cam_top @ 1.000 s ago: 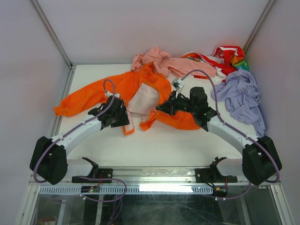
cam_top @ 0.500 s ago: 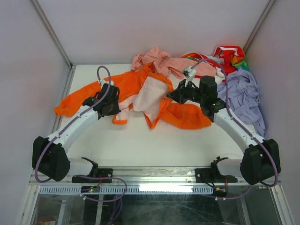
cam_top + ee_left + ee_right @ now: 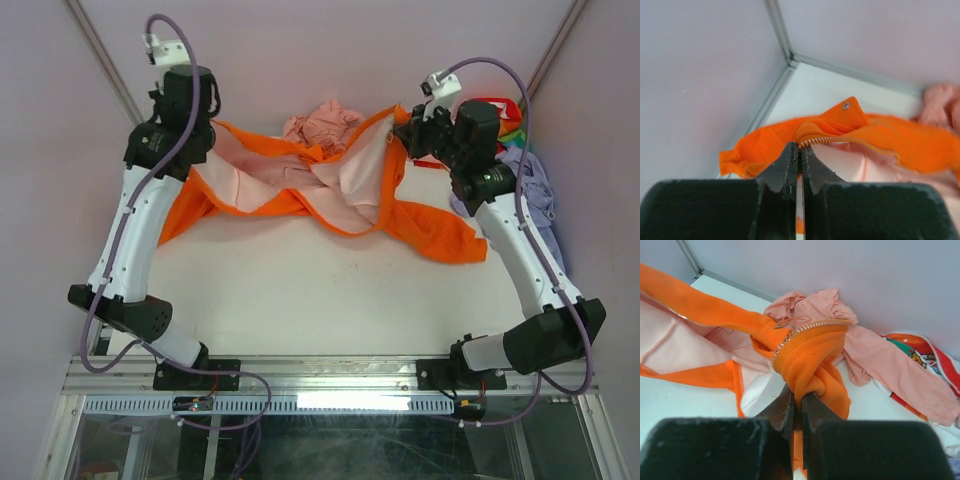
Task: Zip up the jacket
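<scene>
The orange jacket (image 3: 300, 185) hangs spread open between both raised grippers, its pale lining (image 3: 345, 185) facing the camera and its lower part lying on the table. My left gripper (image 3: 213, 128) is shut on the jacket's left front edge; in the left wrist view the jacket (image 3: 880, 132) shows zipper teeth (image 3: 840, 140) running from the gripper (image 3: 799, 146). My right gripper (image 3: 402, 125) is shut on the right front edge; in the right wrist view the gripper (image 3: 797, 392) pinches a fold of the jacket (image 3: 810, 355) below its zipper teeth (image 3: 805, 329).
A pale pink garment (image 3: 325, 125) lies at the back behind the jacket. A lilac garment (image 3: 530, 185) and a red, white and green one (image 3: 500, 110) lie at the back right. Walls close in on the left, back and right.
Both arms have risen and swung outward toward the back, lifting the jacket's two front edges off the table and spreading it open wide.
</scene>
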You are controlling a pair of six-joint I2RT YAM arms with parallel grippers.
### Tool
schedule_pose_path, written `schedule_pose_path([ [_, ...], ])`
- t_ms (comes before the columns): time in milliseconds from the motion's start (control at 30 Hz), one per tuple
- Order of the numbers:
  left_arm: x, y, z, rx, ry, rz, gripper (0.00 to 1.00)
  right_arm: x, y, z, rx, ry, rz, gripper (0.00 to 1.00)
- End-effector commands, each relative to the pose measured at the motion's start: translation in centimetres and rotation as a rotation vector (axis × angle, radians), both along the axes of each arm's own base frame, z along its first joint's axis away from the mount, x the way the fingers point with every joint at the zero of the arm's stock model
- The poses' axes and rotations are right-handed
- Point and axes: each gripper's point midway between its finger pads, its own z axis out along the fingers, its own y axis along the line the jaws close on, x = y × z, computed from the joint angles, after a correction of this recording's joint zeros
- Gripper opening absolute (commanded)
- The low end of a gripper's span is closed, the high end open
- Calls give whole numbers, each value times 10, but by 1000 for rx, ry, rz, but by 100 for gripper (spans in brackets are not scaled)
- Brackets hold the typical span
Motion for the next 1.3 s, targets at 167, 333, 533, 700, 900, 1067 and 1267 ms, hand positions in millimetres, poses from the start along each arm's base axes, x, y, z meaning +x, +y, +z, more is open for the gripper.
schedule_pose_path([
  [167, -50, -158, -197, -110, 494, -404, 0, -72, 59, -93, 5, 189, 272, 0],
  [333, -112, -247, -280, -268, 721, -642, 3, -111, 70, -147, 99, 321, 343, 0],
  [533, -171, -317, -280, -569, 806, -968, 34, -133, 63, -180, 125, 393, 329, 0],
  [700, -184, -312, -261, -602, 769, -1048, 56, -138, 58, -191, 113, 415, 314, 0],
  [900, -169, -257, -245, -704, 616, -942, 58, -139, 58, -189, 107, 406, 325, 0],
  [1067, -159, -221, -264, -771, 512, -923, 63, -142, 59, -191, 103, 390, 342, 0],
  [1267, -148, -224, -301, -762, 532, -924, 69, -141, 62, -196, 117, 393, 350, 0],
])
